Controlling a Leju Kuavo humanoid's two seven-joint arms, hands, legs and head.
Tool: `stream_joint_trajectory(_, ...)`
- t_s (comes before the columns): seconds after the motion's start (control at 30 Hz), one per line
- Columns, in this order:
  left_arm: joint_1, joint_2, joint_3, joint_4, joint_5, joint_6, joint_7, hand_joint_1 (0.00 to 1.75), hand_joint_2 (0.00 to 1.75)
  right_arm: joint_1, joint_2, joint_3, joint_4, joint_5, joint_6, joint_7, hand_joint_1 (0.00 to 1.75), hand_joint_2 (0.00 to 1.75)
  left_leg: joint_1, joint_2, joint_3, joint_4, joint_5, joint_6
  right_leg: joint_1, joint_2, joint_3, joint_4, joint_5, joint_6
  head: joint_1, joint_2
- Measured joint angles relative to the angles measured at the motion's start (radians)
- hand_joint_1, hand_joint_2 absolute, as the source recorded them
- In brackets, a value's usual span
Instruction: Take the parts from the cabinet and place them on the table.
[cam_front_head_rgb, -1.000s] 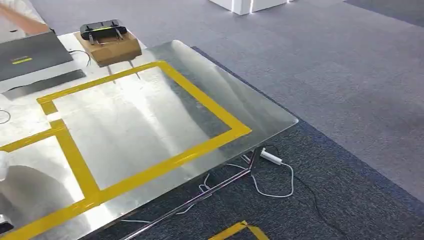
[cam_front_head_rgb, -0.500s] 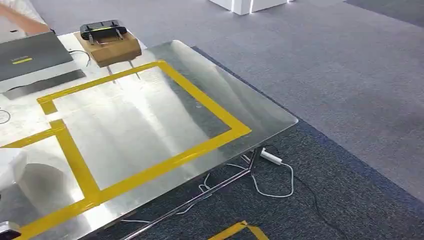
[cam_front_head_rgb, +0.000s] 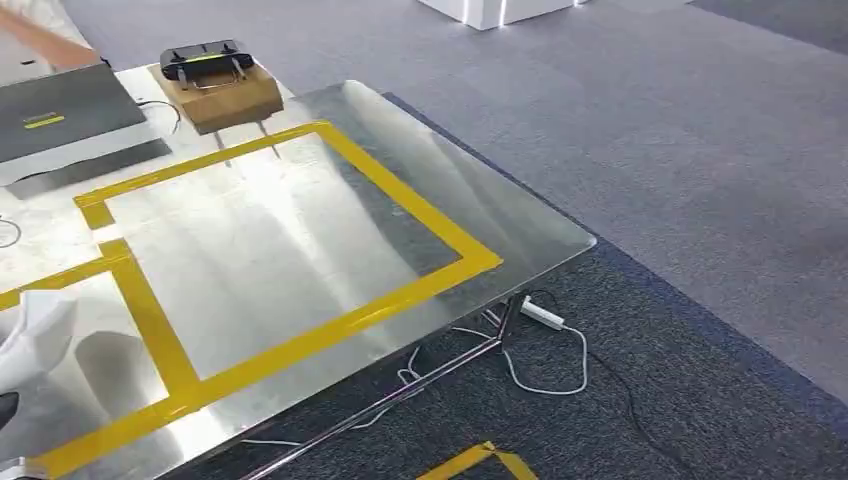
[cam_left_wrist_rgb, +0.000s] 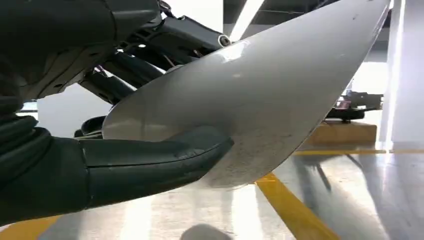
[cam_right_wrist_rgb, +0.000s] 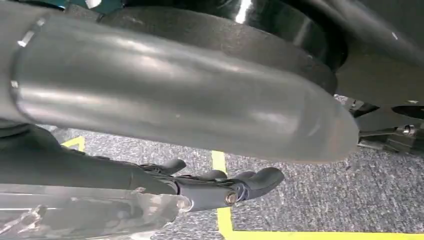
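Note:
My left hand (cam_left_wrist_rgb: 95, 170) grips a pale, curved sheet-like part (cam_left_wrist_rgb: 260, 95), with its thick thumb (cam_left_wrist_rgb: 155, 157) pressed on the part's face. The part hangs just above the steel table (cam_left_wrist_rgb: 360, 190), near a yellow tape line (cam_left_wrist_rgb: 295, 212). In the head view the same white part (cam_front_head_rgb: 35, 335) pokes in at the left edge over the left taped field of the table (cam_front_head_rgb: 300, 230). My right hand (cam_right_wrist_rgb: 220, 187) hangs low over grey carpet, fingers loosely stretched and holding nothing.
A cardboard box (cam_front_head_rgb: 222, 95) carrying a black device stands at the table's far side, beside a flat grey case (cam_front_head_rgb: 60, 115). Yellow tape (cam_front_head_rgb: 150, 320) frames two fields on the table. A white adapter and cables (cam_front_head_rgb: 545, 318) lie on the carpet by the table leg.
The white part has come further into the head view from the left edge, moving right and up over the left taped field. Nothing else on the table moved.

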Motion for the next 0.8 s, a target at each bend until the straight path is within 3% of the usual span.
stream_joint_trajectory(0.17,0.009,0.0,-0.012,-0.009,0.007,0.008,0.0,1.75,1.75,0.0,0.0,0.0,0.0,0.0,0.0,0.0,0.0,0.0,0.0,0.0,0.0,0.0,0.0,0.0,0.0,0.0,0.0,0.0,0.0,0.0,0.0,0.0)
stream_joint_trajectory(0.2,0.011,0.001,-0.015,-0.013,0.008,0.014,0.0,0.0,1.75,0.0,0.0,0.0,0.0,0.0,0.0,0.0,0.0,0.0,0.0,0.0,0.0,0.0,0.0,0.0,0.0,0.0,0.0,0.0,0.0,0.0,0.0,0.0)
stream_joint_trajectory(0.33,0.018,0.003,-0.022,-0.031,0.007,0.049,0.0,0.0,1.75,0.0,0.0,0.0,0.0,0.0,0.0,0.0,0.0,0.0,0.0,0.0,0.0,0.0,0.0,0.0,0.0,0.0,0.0,0.0,0.0,0.0,0.0,0.0)
stream_joint_trajectory(0.37,0.019,0.003,-0.022,-0.035,0.007,0.051,0.0,0.0,0.0,0.0,0.0,0.0,0.0,0.0,0.0,0.0,0.0,0.0,0.0,0.0,0.0,0.0,0.0,0.0,0.0,0.0,0.0,0.0,0.0,0.0,0.0,0.0)
stream_joint_trajectory(0.8,0.02,-0.003,0.013,-0.043,-0.039,-0.003,0.006,0.0,0.0,-0.001,-0.001,0.0,-0.002,0.003,0.0,0.002,0.0,0.0,0.0,0.0,0.0,0.0,0.0,0.0,0.0,0.0,0.0,0.0,0.0,0.0,0.0,0.0)
